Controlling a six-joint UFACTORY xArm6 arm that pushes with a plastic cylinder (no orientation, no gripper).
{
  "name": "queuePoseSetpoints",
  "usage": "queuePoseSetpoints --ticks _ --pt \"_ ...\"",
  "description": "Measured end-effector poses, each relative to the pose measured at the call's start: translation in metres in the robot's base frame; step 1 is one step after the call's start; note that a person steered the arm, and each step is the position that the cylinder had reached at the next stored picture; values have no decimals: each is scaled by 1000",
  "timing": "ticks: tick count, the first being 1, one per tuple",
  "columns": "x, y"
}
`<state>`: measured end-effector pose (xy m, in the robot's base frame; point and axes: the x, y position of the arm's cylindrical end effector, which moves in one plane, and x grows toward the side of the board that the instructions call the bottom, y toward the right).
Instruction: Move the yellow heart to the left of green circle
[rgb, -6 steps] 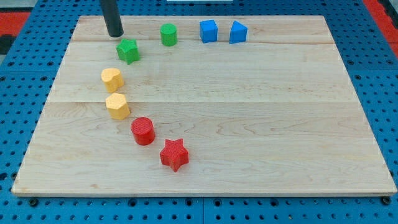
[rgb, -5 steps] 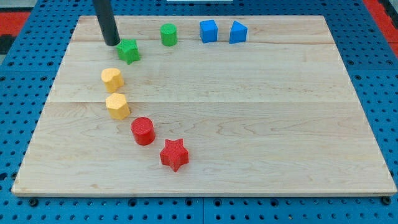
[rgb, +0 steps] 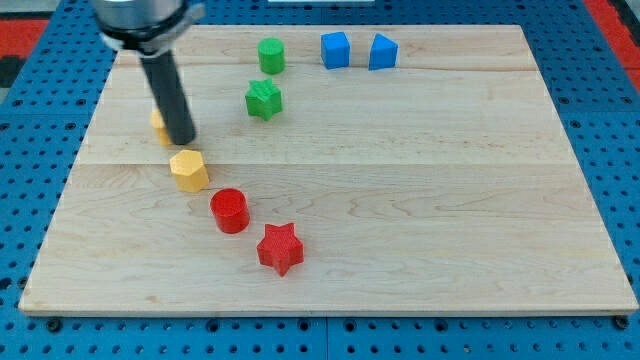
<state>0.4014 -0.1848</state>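
The yellow heart (rgb: 158, 124) lies at the board's left and is mostly hidden behind my rod; only a sliver shows at the rod's left. My tip (rgb: 182, 140) touches the board right beside it, on its right side. The green circle (rgb: 270, 55) stands near the view's top, well up and to the right of the heart. A green star (rgb: 263, 99) lies just below the green circle.
A yellow hexagon (rgb: 188, 170) lies just below my tip. A red circle (rgb: 229, 210) and a red star (rgb: 280, 248) follow down to the right. Two blue blocks (rgb: 335, 49) (rgb: 382, 51) sit at the view's top, right of the green circle.
My tip has moved down from the view's top left to beside the yellow heart. The green star has shifted right and down, to below the green circle. The heart has slid slightly left.
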Motion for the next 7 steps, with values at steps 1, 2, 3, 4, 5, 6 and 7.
queuePoseSetpoints --ticks 1,2,3,4,5,6,7 --pt "-25 -11" --pt "-33 -8" --pt "-1 -29" --pt "-44 -61" --pt "-47 -27" --pt "-49 -5" --pt "-92 -2"
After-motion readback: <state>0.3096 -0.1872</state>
